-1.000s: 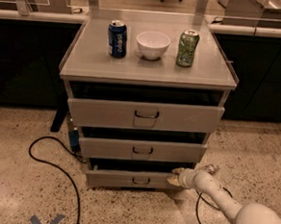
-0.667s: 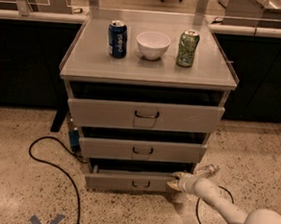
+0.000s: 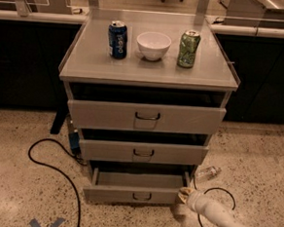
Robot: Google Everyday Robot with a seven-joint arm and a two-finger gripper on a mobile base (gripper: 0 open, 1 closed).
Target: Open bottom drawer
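claw [image 3: 184, 194], grip unclear, sits at the right end of the pulled-out grey bottom drawer [image 3: 113, 194].

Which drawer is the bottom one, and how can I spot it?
Find the grey cabinet with a white bowl on top. The bottom drawer is the lowest of its three, just above the floor. Its front is the narrowest of the three, and the gripper sits at its right corner.

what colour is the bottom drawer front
Grey, clearest in camera view; end effector by the bottom drawer front's right corner.
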